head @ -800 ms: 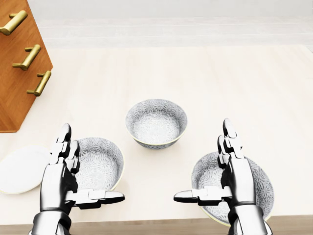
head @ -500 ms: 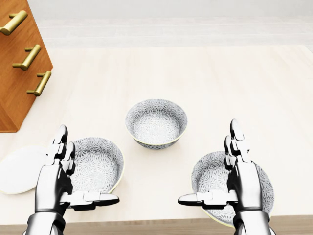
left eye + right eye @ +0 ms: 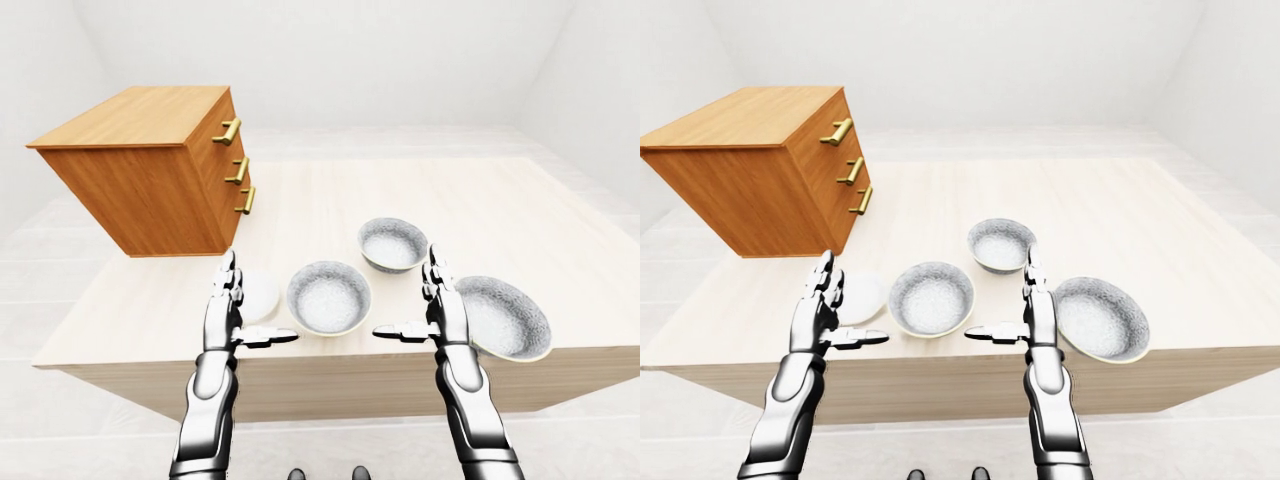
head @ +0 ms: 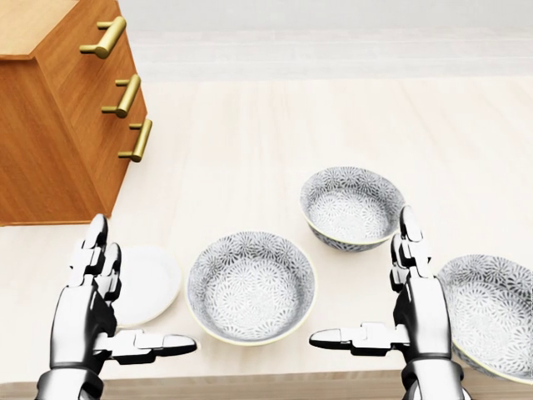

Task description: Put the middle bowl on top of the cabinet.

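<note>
Left hand (image 4: 83, 315): released. The fingers are extended straight toward the top of the head view and the thumb is held out level, pointing to the view's right. It grips nothing. The hand hovers over the bottom edge of the desk (image 4: 250, 133), and in the head view it overlaps the left part of a white plate (image 4: 150, 283).

Right hand (image 4: 419, 321): released, in a mirrored pose. The fingers are straight and upright in the view, and the thumb is level, pointing left toward the other thumb. It grips nothing. In the head view its fingertips (image 4: 408, 223) lie just beside the right rim of the middle bowl (image 4: 352, 207); contact cannot be confirmed. In the eye views both forearms rise from below the desk edge.

The middle bowl stands upright on the desk. It is round and deep, with a grey-and-white floral pattern inside and outside and a pale rim. In the head view it sits higher than the other two bowls and between them: the left bowl (image 4: 250, 287) is nearby at lower left, and the right bowl (image 4: 491, 312) is at lower right.

The cabinet (image 3: 150, 175) stands on the desk's left side, well apart from the middle bowl. It is wooden, with a flat top (image 3: 140, 112) and three brass handles (image 3: 238, 171).
</note>
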{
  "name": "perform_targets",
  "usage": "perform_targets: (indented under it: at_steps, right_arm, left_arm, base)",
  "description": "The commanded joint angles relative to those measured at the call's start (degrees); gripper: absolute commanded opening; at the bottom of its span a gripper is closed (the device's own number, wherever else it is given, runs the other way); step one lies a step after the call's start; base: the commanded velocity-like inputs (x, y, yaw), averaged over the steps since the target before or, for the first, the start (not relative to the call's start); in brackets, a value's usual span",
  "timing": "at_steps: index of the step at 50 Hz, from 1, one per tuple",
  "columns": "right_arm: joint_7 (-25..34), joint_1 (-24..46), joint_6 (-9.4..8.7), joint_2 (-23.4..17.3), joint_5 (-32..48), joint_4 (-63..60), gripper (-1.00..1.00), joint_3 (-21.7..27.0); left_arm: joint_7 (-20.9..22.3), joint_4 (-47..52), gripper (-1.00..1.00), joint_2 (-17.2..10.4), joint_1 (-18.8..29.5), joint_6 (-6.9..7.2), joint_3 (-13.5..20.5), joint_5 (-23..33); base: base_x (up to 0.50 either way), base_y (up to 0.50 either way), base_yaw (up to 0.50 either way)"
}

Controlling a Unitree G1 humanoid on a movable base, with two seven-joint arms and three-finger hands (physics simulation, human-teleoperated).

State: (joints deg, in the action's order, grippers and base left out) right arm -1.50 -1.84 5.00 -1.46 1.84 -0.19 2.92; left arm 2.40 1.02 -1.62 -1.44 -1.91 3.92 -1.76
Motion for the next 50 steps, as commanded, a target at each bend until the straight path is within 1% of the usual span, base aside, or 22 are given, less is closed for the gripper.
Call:
perform_targets:
  at_steps: [1, 10, 12, 15, 18, 19, 20, 21, 22, 25, 30, 34, 35, 37, 42, 43, 45, 48, 50]
  right_arm:
    - [0.18, 0.41, 0.0, 0.0, 0.07, 1.27, 1.0, 0.57]
    - [0.33, 1.05, 0.0, -0.35, -0.43, 2.43, 1.0, 1.32]
    - [0.24, 1.72, 0.0, -0.47, -0.58, 3.55, 1.0, 1.59]
    - [0.13, 1.88, 0.0, -0.52, -0.65, 3.26, 1.0, 1.64]
    - [0.23, 1.26, 0.0, -0.43, -0.62, 1.91, 1.0, 1.43]
    - [0.23, 1.25, 0.0, -0.43, -0.62, 1.89, 1.0, 1.43]
    - [0.23, 1.08, 0.0, -0.38, -0.57, 1.49, 1.0, 1.35]
    - [0.22, 1.08, 0.0, -0.35, -0.56, 1.5, 1.0, 1.34]
    - [0.23, 1.12, 0.0, -0.33, -0.59, 1.59, 1.0, 1.34]
    - [0.16, 1.04, 0.0, -0.23, -0.37, 1.3, 1.0, 1.12]
    - [0.24, 0.5, 0.0, -0.15, -0.16, -0.59, 1.0, 0.84]
    - [0.34, 0.39, 0.0, -0.1, -0.07, -1.58, 1.0, 0.76]
    - [0.35, 0.37, 0.0, -0.08, -0.03, -1.73, 1.0, 0.74]
    - [0.36, 0.39, 0.0, -0.05, 0.05, -1.74, 1.0, 0.7]
    - [0.42, 0.45, 0.0, -0.05, 0.12, -1.86, 1.0, 0.68]
    - [0.42, 0.55, 0.0, -0.08, 0.21, -1.72, 1.0, 0.68]
    - [0.48, 0.62, 0.0, -0.1, 0.25, -1.69, 1.0, 0.67]
    - [0.68, 0.5, 0.0, -0.19, 0.63, -1.19, 1.0, 0.5]
    - [1.13, 0.5, 0.0, -0.22, 0.15, -0.94, 1.0, 0.63]
  left_arm:
    - [0.33, -0.42, 1.0, -0.1, 0.0, -0.7, 0.34, -0.14]
    - [0.17, -2.44, 1.0, -0.57, 1.66, -0.92, 0.9, -0.09]
    - [0.19, -3.15, 1.0, -0.7, 2.45, -0.49, 1.11, -0.39]
    - [0.33, -1.27, 1.0, -0.66, 1.95, 0.66, 1.01, -0.78]
    - [0.54, 0.38, 1.0, -0.56, 1.21, 1.12, 0.8, -0.92]
    - [0.55, 0.4, 1.0, -0.55, 1.2, 1.13, 0.81, -0.92]
    - [0.29, 1.1, 1.0, -0.41, 0.85, 0.79, 0.91, -0.92]
    - [-0.39, 1.22, 1.0, -0.27, 0.67, -0.25, 1.04, -0.43]
    - [-0.31, 1.19, 1.0, -0.27, 0.42, -0.53, 0.92, -0.31]
    - [0.01, 1.28, 1.0, -0.36, 0.42, -0.12, 1.0, -0.65]
    - [0.1, 0.7, 1.0, -0.51, 0.74, -0.18, 1.32, -0.88]
    - [0.11, 1.85, 1.0, -0.58, 0.5, 0.57, 1.45, -1.07]
    - [0.11, 1.86, 1.0, -0.57, 0.45, 0.41, 1.48, -1.05]
    - [0.21, 2.13, 1.0, -0.61, 0.45, 0.66, 1.58, -1.19]
    - [0.05, 2.28, 1.0, -0.67, 0.75, 0.66, 2.14, -1.62]
    - [0.07, 2.33, 1.0, -0.85, 1.09, 1.12, 2.46, -1.95]
    - [0.04, 2.18, 1.0, -0.98, 1.5, 1.44, 2.72, -2.22]
    - [0.0, 1.94, 1.0, -1.04, 1.73, 1.56, 2.76, -2.29]
    - [-0.01, 1.56, 1.0, -1.0, 1.79, 1.29, 2.67, -2.22]
  base:
    - [0.0, 0.5, 0.0]
    - [0.0, 0.5, 0.0]
    - [0.0, 0.5, 0.0]
    - [0.0, 0.5, 0.0]
    - [0.0, 0.5, 0.0]
    - [0.0, 0.5, 0.0]
    - [0.0, 0.5, 0.0]
    - [0.0, 0.5, 0.0]
    - [0.0, 0.5, 0.0]
    - [0.0, 0.5, 0.0]
    - [0.0, 0.5, 0.0]
    - [0.0, 0.5, 0.0]
    - [0.0, 0.5, 0.0]
    - [0.0, 0.5, 0.0]
    - [0.0, 0.5, 0.0]
    - [0.0, 0.5, 0.0]
    - [0.0, 0.5, 0.0]
    - [0.0, 0.45, 0.0]
    - [0.0, -0.01, 0.0]
